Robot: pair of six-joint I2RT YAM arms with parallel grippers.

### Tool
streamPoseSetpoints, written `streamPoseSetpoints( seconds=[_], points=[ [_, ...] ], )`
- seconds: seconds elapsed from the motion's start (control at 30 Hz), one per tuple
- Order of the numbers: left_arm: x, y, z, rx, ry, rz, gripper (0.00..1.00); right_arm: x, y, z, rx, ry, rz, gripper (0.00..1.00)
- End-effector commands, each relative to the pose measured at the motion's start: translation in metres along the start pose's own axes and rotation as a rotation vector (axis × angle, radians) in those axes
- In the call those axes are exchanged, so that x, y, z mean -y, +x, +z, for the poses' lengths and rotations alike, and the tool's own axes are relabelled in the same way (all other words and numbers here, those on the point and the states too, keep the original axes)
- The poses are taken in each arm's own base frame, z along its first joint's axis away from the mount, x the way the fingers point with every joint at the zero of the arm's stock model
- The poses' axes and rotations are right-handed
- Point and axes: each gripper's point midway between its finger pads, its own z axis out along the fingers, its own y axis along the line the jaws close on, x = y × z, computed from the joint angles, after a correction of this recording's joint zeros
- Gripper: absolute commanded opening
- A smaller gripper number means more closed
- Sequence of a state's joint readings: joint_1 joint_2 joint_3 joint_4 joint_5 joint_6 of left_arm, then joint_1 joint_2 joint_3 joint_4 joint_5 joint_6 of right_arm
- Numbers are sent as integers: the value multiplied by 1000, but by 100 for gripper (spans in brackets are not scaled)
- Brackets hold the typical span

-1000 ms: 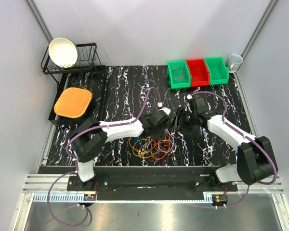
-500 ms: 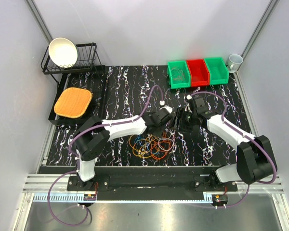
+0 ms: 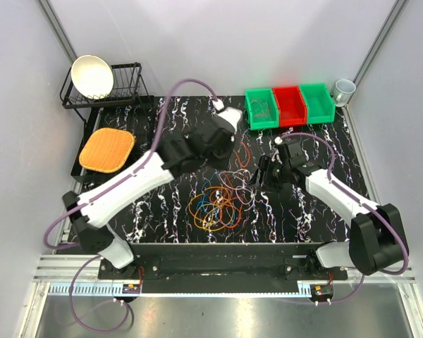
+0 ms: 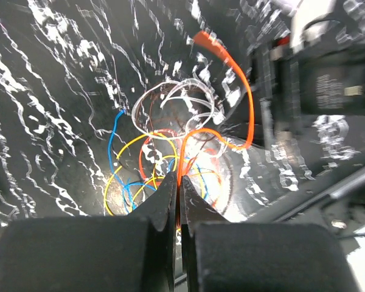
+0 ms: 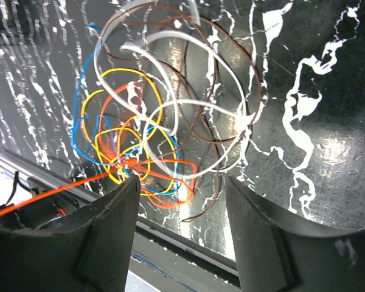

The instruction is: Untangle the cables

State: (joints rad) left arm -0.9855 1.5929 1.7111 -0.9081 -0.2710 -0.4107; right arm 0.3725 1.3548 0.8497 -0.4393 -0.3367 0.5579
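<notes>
The cables [image 3: 218, 204] lie in a tangle of orange, yellow, blue, white and brown loops at the front middle of the black marbled mat [image 3: 169, 120]. My left gripper [image 3: 228, 149] is raised above and behind the tangle. It is shut on an orange cable [image 4: 246, 103], which runs taut from the jaws [image 4: 177, 179] down into the pile [image 4: 152, 164]. My right gripper [image 3: 264, 172] is open and empty, low at the pile's right edge. In the right wrist view [image 5: 181, 182] the tangle [image 5: 158, 121] lies beyond its fingertips, and the orange strand [image 5: 42, 198] stretches off to the lower left.
Two green bins and a red bin [image 3: 289, 104] stand at the back right, with a mug [image 3: 344, 89] beside them. A black dish rack [image 3: 123, 88] with a white bowl [image 3: 92, 76] and an orange pad [image 3: 107, 149] sit at the back left.
My left arm has risen and swung back with the orange cable pinched, drawing it up out of the tangle. The pile has shifted slightly. My right gripper has barely moved.
</notes>
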Motion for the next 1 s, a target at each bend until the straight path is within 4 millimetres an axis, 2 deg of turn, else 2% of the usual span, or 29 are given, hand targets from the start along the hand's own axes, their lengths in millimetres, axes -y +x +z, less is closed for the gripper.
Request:
streamPoseSetpoints(
  seconds=[0.0,0.07,0.1,0.13,0.27,0.37,0.57,0.8,0.9,0.93,0.97],
  points=[
    [-10,-30,-59,92,9,-16,0,-26,-12,-19,49,-76,-19,64],
    [-11,-41,-74,136,22,-34,0,-25,-10,-22,54,-75,-20,64],
    [-15,-39,-79,148,19,-39,0,-25,-9,-23,59,-78,-22,64],
    [-17,-43,-78,178,12,-46,0,-25,-8,-23,56,-80,-18,64],
    [-22,-27,-68,155,-9,-81,0,-33,-6,-31,60,-126,-40,64],
    [-23,-14,-60,127,-12,-101,0,-51,-3,-46,89,-219,-85,65],
    [-27,-22,-68,180,-15,-142,0,-89,11,-69,115,-382,-212,65],
    [-29,-30,-69,207,-21,-155,0,-115,23,-71,101,-445,-271,65],
    [-29,-28,-67,202,-24,-156,0,-131,38,-65,77,-488,-345,65],
    [-29,-28,-67,203,-23,-155,0,-142,53,-66,43,-527,-401,66],
    [-30,-26,-66,200,-24,-154,0,-144,58,-60,41,-517,-453,66]
  ],
)
